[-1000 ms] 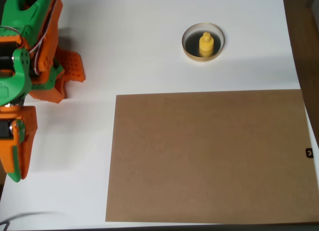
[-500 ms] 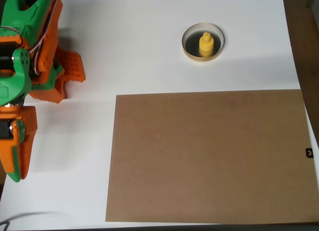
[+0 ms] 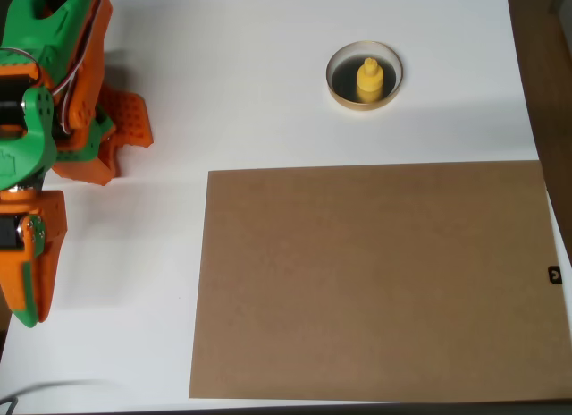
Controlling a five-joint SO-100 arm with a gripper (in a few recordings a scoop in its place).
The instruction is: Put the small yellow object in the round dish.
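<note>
The tiny bright yellow plastic knob-topped piece (image 3: 369, 80) already stands upright inside the shallow tan-rimmed round dish (image 3: 337, 91); keep your orange-and-green arm (image 3: 40, 120) parked well apart; the jaws are shut.

At upper right of the overhead view, the bottle-shaped piece (image 3: 369, 80) is bright yellow all over. The dish (image 3: 342, 95) has a pale tan rim and a black inside. The table (image 3: 241, 84) is plain white. The board (image 3: 375, 281) across the lower right is flat brown, unpatterned. At far left, the arm (image 3: 40, 120) is orange and green.
</note>
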